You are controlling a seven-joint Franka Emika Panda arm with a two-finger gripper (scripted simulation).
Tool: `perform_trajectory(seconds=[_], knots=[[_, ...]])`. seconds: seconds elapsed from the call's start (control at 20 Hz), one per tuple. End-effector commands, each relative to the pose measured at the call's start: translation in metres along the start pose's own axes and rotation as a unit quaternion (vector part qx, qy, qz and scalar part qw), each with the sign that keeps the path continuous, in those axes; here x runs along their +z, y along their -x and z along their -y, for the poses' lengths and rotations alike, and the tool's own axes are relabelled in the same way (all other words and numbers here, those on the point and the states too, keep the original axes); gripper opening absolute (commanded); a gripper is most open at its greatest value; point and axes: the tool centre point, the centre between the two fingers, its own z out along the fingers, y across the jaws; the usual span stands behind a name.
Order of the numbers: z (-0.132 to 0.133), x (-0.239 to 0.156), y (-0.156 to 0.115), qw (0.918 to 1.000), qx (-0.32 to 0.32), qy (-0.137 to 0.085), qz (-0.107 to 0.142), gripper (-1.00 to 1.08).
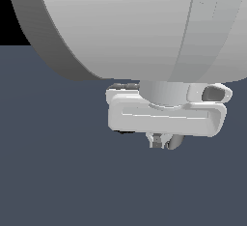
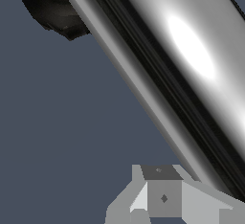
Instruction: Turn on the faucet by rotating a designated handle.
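In the wrist view the handle [image 2: 191, 60], a shiny chrome bar, runs slantwise across the picture, very close to the camera. The faucet's black knobby base [image 2: 50, 7] shows at one end of it. One grey fingertip [image 2: 163, 198] sits right beside the bar; I cannot make out a second finger there. In the exterior view my white gripper [image 1: 163, 144] hangs under the big arm, short fingers pointing down. A grey rounded piece [image 1: 176, 142] shows next to them. Black bits of the faucet [image 1: 123, 86] peek out behind the hand. How the jaws stand is unclear.
The arm's large white link [image 1: 130, 22] fills the upper part of the exterior view and the white hand below it hides most of the fixture. A plain dark blue-grey floor [image 1: 53, 172] lies all around.
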Motion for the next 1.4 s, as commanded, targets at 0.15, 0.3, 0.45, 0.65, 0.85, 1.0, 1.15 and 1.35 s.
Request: perform_trajectory(seconds=[0.15,0.3,0.45,0.65,0.85,1.0,1.15,1.35], knots=[[-0.008,0.0,-0.01,1.0,-0.001,0.0,-0.001,-1.0],[-0.016,0.0,-0.018,1.0,0.0,0.0,-0.001,-1.0],[-0.025,0.0,-0.027,1.0,0.0,0.0,-0.001,-1.0],[-0.036,0.0,-0.038,1.0,0.001,0.0,0.0,-1.0],[-0.048,0.0,-0.049,1.0,0.002,0.0,0.0,-1.0],[-0.056,0.001,-0.058,1.0,0.003,0.0,0.0,-1.0],[-0.064,0.001,-0.066,1.0,0.004,0.0,0.0,-1.0],[-0.075,0.001,-0.077,1.0,0.004,0.0,0.0,-1.0]])
